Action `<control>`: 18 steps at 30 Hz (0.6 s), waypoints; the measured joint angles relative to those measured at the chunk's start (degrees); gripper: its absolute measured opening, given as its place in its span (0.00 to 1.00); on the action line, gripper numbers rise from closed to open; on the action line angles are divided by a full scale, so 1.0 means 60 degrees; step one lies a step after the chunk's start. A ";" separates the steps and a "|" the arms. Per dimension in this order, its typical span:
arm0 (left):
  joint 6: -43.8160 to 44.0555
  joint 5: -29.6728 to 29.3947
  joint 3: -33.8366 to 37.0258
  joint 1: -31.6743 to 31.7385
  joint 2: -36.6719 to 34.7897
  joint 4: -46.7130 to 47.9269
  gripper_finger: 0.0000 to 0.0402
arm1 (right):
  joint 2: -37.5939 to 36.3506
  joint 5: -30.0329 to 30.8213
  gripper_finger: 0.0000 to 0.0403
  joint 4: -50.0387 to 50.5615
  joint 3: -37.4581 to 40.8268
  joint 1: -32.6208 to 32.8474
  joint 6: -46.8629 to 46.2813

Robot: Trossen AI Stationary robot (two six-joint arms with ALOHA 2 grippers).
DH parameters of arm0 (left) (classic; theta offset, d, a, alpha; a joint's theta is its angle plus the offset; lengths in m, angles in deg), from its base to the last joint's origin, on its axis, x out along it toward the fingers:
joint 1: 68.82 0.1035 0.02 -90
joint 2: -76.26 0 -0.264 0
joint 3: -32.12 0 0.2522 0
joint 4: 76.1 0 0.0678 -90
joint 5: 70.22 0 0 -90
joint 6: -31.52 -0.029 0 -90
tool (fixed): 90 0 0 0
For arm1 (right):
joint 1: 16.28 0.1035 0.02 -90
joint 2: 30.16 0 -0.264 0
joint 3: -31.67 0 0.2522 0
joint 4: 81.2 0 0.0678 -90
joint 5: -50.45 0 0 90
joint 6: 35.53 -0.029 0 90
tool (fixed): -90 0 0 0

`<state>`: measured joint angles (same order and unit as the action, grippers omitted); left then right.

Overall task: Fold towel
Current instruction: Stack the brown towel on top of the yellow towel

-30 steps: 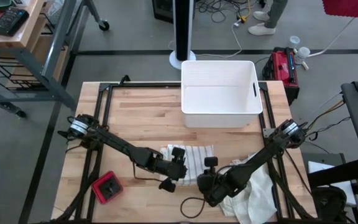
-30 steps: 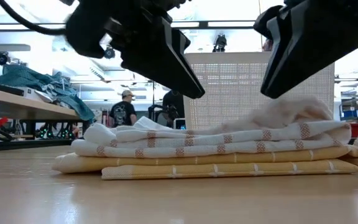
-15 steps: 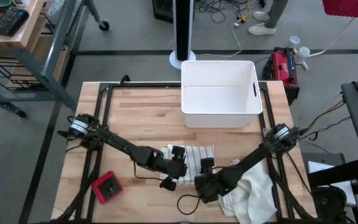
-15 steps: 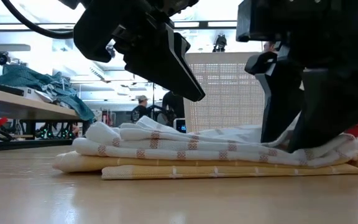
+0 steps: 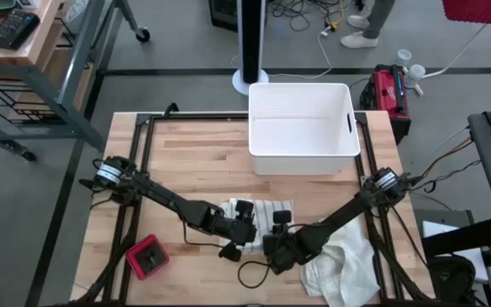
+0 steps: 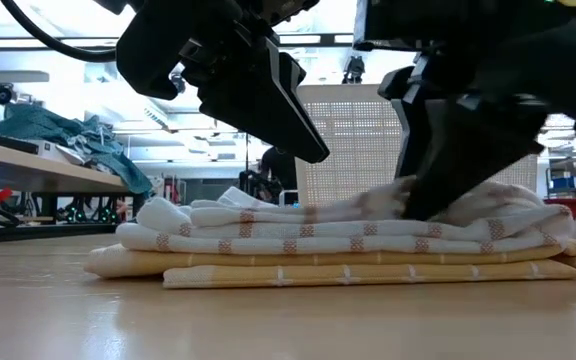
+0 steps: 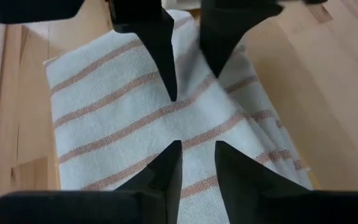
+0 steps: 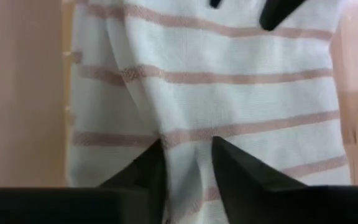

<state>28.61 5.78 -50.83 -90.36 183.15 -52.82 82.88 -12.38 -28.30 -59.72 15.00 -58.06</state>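
The striped towel [image 5: 262,213] lay near the front middle of the table [image 5: 194,153], already folded into a flat stack on top of a yellow towel [image 6: 368,270], so most of the folding looked done. The right gripper [image 5: 277,228] was down on the top layer with a ridge of cloth between fingers still parted and closing, not yet pinched, while the left gripper [image 5: 244,220] hovered just above the stack, parted a little and empty. What remained, by my reading, was smoothing the rumpled top fold, and a loose white cloth [image 5: 343,264] still sat unfolded at the table's front right corner.
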 joint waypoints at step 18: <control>0.1882 0.0004 -0.0087 -0.0044 -0.1813 0.4721 0.30 | -0.0747 -0.0119 0.00 0.0385 -0.1340 -0.0600 -0.1101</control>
<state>39.90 5.81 -51.36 -90.62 172.27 -24.49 78.40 -13.10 -26.00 -67.76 11.41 -64.67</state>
